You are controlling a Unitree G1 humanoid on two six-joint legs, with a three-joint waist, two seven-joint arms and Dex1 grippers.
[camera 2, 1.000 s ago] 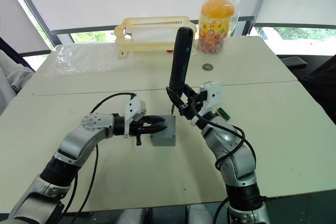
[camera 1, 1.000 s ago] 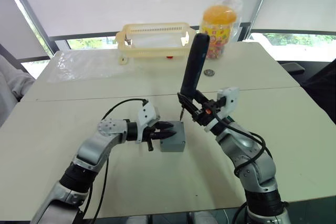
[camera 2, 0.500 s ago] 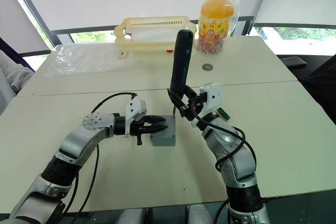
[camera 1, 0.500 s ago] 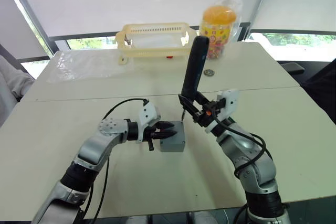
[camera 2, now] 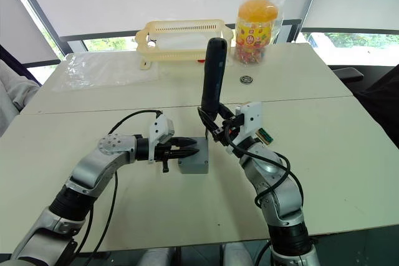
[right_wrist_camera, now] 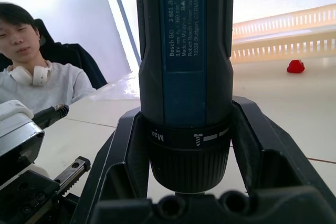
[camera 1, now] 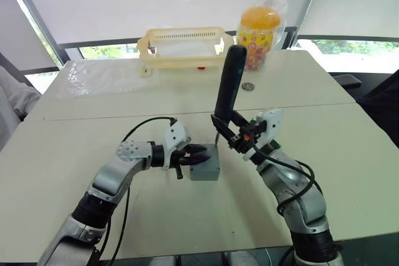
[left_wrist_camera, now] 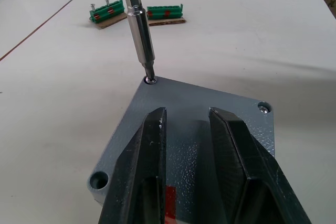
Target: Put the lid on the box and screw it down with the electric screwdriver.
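One box (camera 1: 206, 164), one lid (left_wrist_camera: 210, 116) already seated on top of it, one electric screwdriver (camera 1: 228, 82), two green screw strips (left_wrist_camera: 136, 13) lying on cardboard to the right of the box on the table (camera 1: 349, 147). Also one yellow basket (camera 1: 182, 46), one orange-lidded candy jar (camera 1: 259, 28) in a plastic bag, one small round metal piece (camera 1: 249, 86) near the jar, one clear plastic sheet (camera 1: 106, 75) to the left of the basket. Box is small, grey, squarish, sitting at table centre near the front edge; a small red mark (left_wrist_camera: 169, 195) shows between the left fingers. Lid is flat grey, speckled finish, a screw visible in one corner (left_wrist_camera: 264, 109), an open hole at another corner (left_wrist_camera: 97, 181). Left gripper (camera 1: 198, 156) lies flat over the lid, its two black fingers (left_wrist_camera: 147, 161) a little apart, resting on the lid surface, not clamping anything. Right gripper (camera 1: 229, 130) is clamped around the screwdriver's lower body. Screwdriver is dark blue-black, long axis near vertical, leaning slightly toward the far side at the top, bit pointing down. Metal bit tip (left_wrist_camera: 150, 78) sits in the screw at the lid's far corner. A person in a light top (right_wrist_camera: 39, 85) sits at the robot's left side.
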